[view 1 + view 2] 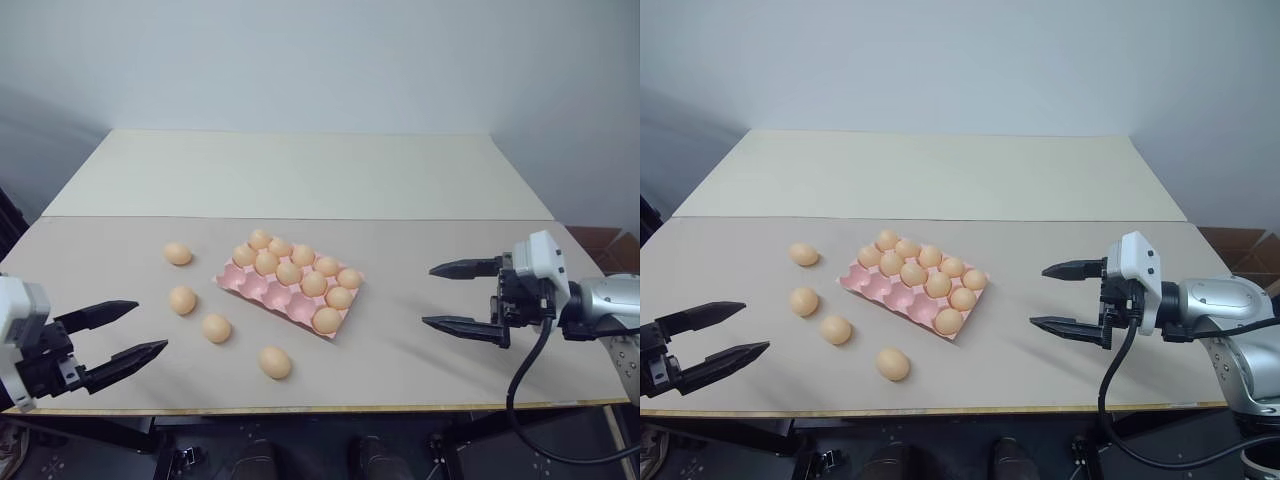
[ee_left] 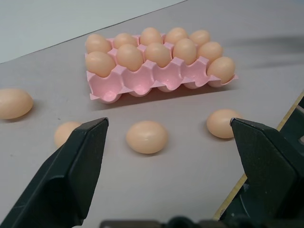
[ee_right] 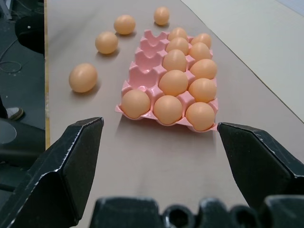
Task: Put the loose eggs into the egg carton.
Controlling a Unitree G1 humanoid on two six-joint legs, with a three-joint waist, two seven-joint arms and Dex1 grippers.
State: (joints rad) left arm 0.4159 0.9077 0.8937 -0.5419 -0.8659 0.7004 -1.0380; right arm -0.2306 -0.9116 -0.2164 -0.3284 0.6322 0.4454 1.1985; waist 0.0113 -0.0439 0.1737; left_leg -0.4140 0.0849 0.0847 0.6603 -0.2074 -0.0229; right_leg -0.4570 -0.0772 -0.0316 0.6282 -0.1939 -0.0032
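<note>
Both tools [image 1: 125, 333] [image 1: 455, 297] open, nothing held. Four smooth orange-tan loose eggs [image 1: 275, 362] left of pink moulded egg carton [image 1: 262, 288]; near-edge egg is easily knocked off the grey tabletop [image 1: 420, 350].

A grey-topped table [image 1: 420, 330] adjoins a cream table [image 1: 300, 175] below a pale wall [image 1: 320, 60].

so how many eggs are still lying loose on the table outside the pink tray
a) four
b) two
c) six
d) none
a: four loose eggs lie on the table to the robot's left of the pink tray, whose near row has four empty cups.
</note>
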